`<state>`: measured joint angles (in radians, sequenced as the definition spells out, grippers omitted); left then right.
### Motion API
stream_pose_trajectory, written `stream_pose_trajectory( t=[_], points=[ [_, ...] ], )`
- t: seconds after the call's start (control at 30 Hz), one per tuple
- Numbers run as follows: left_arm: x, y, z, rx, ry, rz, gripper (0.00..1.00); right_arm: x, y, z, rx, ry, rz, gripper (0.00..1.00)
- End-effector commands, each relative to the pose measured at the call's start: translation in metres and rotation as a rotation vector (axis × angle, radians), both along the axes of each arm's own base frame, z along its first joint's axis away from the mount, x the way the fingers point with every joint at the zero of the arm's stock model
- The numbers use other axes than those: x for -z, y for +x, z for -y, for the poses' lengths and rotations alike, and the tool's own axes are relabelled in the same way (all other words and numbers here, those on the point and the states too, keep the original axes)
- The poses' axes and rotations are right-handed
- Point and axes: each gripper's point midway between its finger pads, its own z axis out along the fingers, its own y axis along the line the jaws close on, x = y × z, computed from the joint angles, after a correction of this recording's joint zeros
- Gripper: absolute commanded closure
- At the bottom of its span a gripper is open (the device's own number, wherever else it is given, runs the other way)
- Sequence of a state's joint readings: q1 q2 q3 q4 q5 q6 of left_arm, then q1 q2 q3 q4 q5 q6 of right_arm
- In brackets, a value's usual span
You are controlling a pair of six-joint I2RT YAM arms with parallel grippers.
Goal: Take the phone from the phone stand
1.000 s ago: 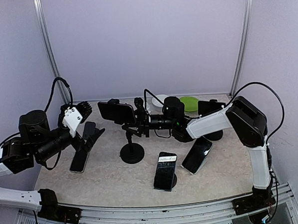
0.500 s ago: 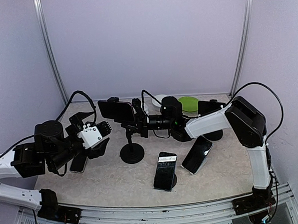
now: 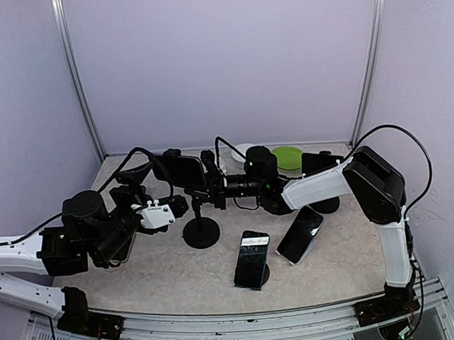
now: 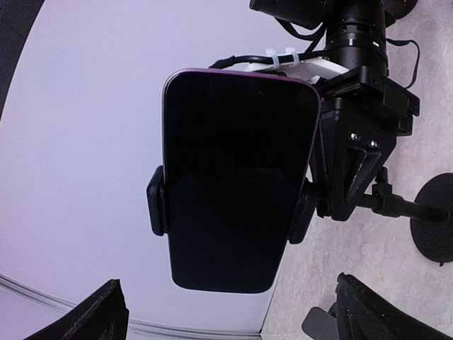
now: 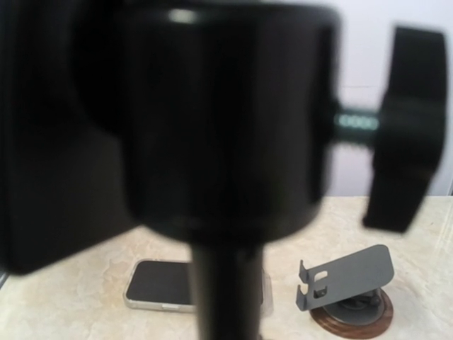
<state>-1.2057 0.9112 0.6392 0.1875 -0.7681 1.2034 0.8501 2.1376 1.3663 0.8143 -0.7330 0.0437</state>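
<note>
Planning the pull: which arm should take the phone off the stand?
Left. The left gripper faces the phone, jaws open, nothing between. The right gripper is shut on the stand behind the phone, likely better used to brace it.

The pale marbled table (image 3: 172, 276) carried the phone stand (image 3: 201, 234) on its round base, a propped phone (image 3: 251, 258), a leaning phone (image 3: 300, 235), and a green bowl (image 3: 289, 157) behind.

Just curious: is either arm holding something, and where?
Right tool clamps the phone stand by its post, under the phone; left tool holds nothing.
</note>
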Motion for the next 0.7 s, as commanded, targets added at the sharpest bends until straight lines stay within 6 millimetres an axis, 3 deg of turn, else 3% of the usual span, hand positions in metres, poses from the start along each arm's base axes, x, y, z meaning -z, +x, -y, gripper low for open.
stream_pose_trajectory(
  t=[0.0,0.67],
  points=[
    [-0.016,0.005,0.001,-0.019,-0.006,0.079,0.01,-0.004,-0.013,0.0,-0.039,-0.007,-0.014,1.0],
    [-0.02,0.031,0.022,0.064,0.012,0.045,0.01,-0.001,-0.019,0.003,-0.062,-0.009,-0.006,1.0]
  ],
)
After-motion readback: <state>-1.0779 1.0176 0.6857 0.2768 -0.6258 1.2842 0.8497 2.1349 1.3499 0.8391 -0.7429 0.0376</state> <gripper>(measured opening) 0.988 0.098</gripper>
